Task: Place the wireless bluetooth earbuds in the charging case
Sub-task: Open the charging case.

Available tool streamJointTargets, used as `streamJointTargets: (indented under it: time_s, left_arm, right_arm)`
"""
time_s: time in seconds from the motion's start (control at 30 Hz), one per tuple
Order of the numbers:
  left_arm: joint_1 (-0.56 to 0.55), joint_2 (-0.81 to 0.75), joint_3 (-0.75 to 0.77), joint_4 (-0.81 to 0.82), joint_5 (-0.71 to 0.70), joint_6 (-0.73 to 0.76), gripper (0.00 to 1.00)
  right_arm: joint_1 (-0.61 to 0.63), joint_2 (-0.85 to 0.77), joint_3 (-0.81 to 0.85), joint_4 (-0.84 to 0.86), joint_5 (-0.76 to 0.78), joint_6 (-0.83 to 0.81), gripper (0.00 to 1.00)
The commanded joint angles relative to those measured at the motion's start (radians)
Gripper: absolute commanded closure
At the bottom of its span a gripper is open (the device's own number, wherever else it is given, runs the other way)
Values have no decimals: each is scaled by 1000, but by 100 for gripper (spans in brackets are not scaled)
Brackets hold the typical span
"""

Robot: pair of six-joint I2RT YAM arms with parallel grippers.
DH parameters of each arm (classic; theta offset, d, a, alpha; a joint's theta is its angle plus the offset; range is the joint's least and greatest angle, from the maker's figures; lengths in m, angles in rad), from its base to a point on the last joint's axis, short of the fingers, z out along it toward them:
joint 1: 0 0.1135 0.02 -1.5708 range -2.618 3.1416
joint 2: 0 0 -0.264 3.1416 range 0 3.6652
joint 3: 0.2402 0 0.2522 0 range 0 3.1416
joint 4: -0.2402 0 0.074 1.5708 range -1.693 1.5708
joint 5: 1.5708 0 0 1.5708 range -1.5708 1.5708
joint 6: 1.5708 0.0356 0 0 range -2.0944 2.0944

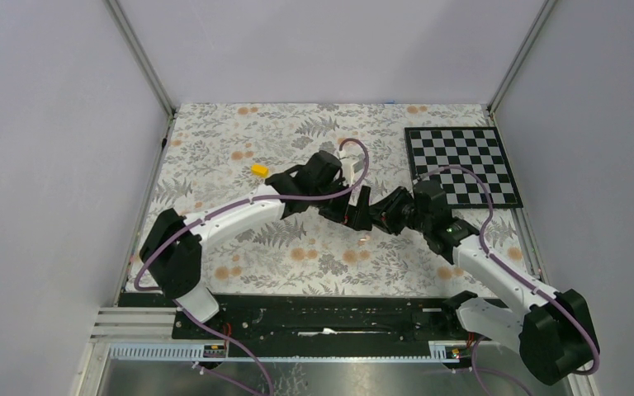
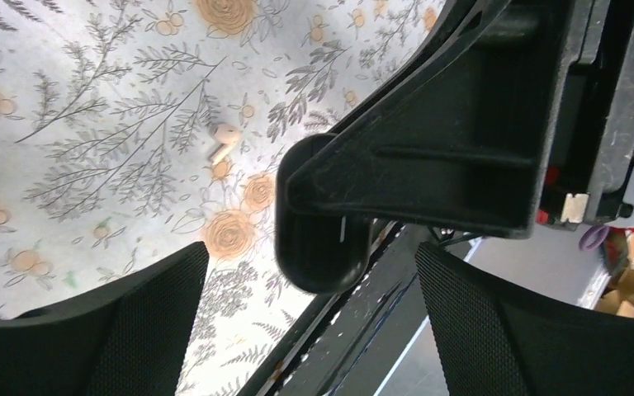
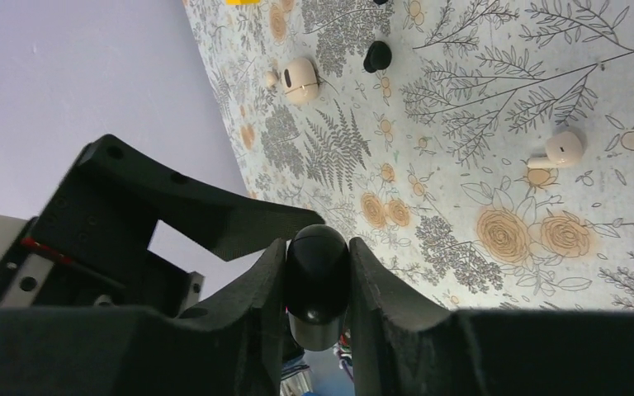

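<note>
My right gripper (image 3: 317,285) is shut on the black oval charging case (image 3: 317,271) and holds it above the floral table. In the left wrist view the case (image 2: 322,247) hangs from the right gripper's finger (image 2: 429,148), ahead of my open, empty left gripper (image 2: 309,338). In the top view both grippers meet at mid-table, the left one (image 1: 338,188) and the right one (image 1: 361,213). One tiny black earbud (image 3: 377,56) lies on the table far beyond the case. A second black nub (image 3: 380,2) is cut off by the top edge.
A white earbud (image 3: 557,148) lies on the cloth and also shows in the left wrist view (image 2: 224,140). A cream pod (image 3: 300,80) lies near the black earbud. A yellow piece (image 1: 257,170) lies at left and a checkerboard (image 1: 462,165) at back right.
</note>
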Motion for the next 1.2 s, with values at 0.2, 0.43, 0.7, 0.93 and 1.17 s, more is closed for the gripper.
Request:
streamJointTargets:
  time_s: [0.2, 0.43, 0.7, 0.93, 1.17]
  left_arm:
    - [63, -176, 51, -186, 42, 53, 1]
    - [231, -359, -170, 119, 471, -116, 1]
    - [247, -417, -391, 647, 595, -431, 7]
    - [245, -376, -474, 958, 609, -651, 15]
    - [214, -340, -476, 1088, 598, -727, 21]
  right_arm:
    - [6, -88, 82, -69, -72, -381, 100]
    - [5, -189, 70, 95, -266, -529, 100]
    - [5, -203, 17, 415, -435, -383, 100]
    - [5, -172, 42, 510, -466, -327, 100]
    - [6, -146, 9, 611, -457, -263, 100]
